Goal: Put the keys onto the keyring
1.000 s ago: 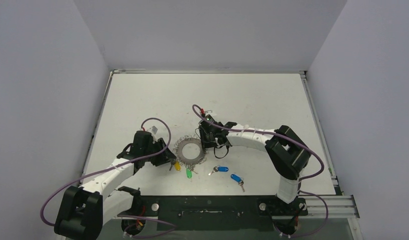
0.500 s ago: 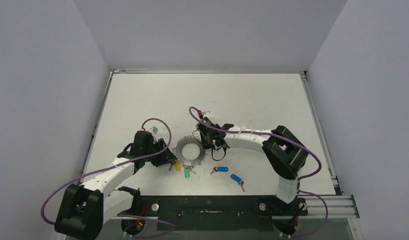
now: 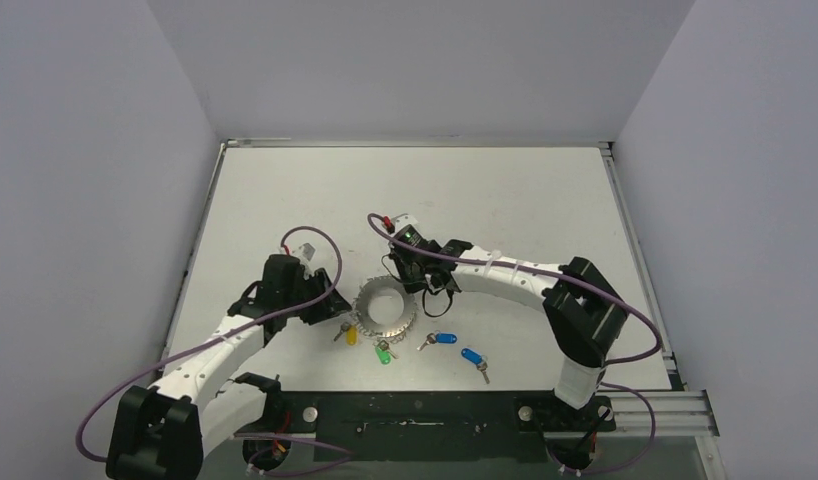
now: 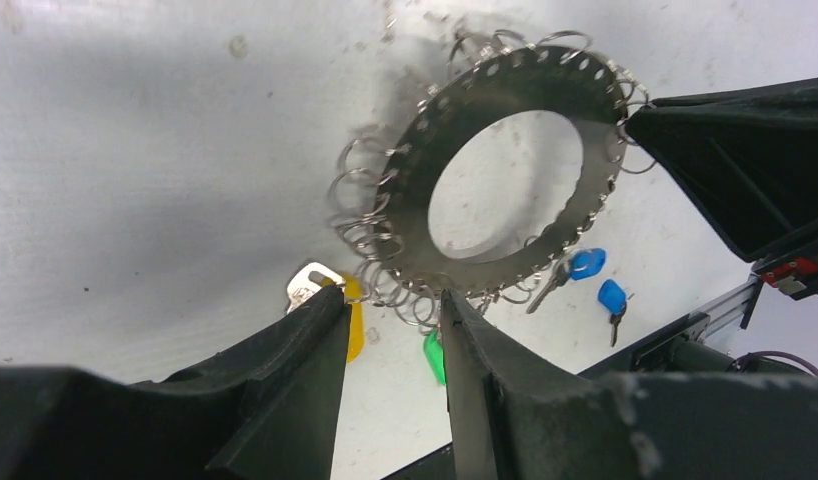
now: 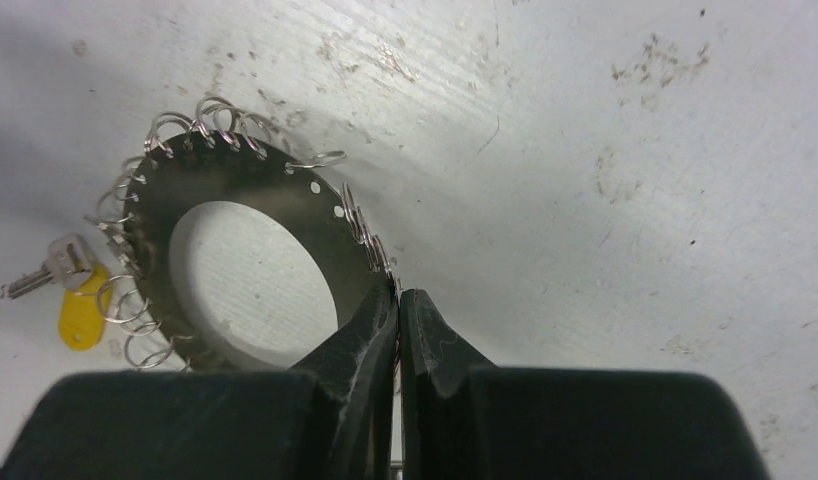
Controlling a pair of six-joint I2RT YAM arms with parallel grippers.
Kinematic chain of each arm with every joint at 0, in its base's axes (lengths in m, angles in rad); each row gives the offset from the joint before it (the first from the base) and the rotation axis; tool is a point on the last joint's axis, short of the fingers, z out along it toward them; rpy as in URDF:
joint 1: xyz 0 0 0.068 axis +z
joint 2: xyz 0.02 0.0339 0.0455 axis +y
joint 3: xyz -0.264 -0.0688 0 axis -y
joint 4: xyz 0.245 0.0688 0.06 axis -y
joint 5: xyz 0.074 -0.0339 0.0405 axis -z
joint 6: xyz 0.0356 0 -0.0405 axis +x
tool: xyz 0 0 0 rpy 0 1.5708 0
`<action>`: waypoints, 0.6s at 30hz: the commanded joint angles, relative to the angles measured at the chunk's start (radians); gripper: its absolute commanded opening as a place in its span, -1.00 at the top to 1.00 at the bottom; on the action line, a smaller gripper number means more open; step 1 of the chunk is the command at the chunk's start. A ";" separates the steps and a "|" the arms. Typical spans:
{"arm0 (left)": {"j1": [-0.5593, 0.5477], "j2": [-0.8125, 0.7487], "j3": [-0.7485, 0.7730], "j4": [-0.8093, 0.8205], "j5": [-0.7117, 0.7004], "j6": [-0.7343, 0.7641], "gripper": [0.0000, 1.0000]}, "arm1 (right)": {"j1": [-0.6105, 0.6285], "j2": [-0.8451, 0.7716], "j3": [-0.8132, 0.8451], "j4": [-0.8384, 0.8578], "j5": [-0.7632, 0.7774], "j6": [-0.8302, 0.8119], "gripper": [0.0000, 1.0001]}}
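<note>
Big white desk (image 3: 435,190) under both arms, and in the middle of it the keyring (image 4: 410,200), a wide perforated steel disc fringed with wire loops (image 4: 370,235). The right fingers (image 5: 370,330) are pressed fully together on its rim, pinching it right at their tips. The disc looks tipped up off the desk on that side.

Opposite, the left fingers (image 4: 305,350) stand partly apart with nothing gripped that I can make out. A bunch of the loops sits just ahead of their gap.

Now the keys! The yellow-tagged key (image 4: 353,325) lies just past one left fingertip, half hidden by it. The green-tagged key (image 4: 432,355) is tucked beside the other. A blue-tagged key (image 4: 585,263) and a second blue-tagged key (image 4: 612,297) lie well beyond the left fingers, off to the right of the ring.

To do this well, the right fingers should keep the disc steady and tilted so that one loop stands free. The left should go for the yellow-tagged key, the closest, taking it by the tag without raking the fringe. That tip pinch on thin metal could slip.

No box or tray here. The ring is the only holder, and I cannot tell if any key is hooked on it yet.
</note>
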 commanded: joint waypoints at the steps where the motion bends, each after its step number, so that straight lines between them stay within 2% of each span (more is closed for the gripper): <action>1: 0.006 -0.077 0.091 -0.043 -0.031 0.059 0.26 | 0.005 -0.089 0.066 -0.007 -0.029 -0.140 1.00; 8: 0.009 -0.158 0.110 -0.047 -0.039 0.068 0.25 | 0.005 -0.075 0.070 0.015 -0.183 -0.227 1.00; 13: 0.009 -0.181 0.069 0.026 -0.009 0.031 0.26 | -0.002 0.006 0.065 0.075 -0.314 -0.180 1.00; 18: 0.011 -0.177 0.026 0.084 0.025 -0.004 0.27 | -0.023 0.117 0.095 0.079 -0.365 -0.111 0.98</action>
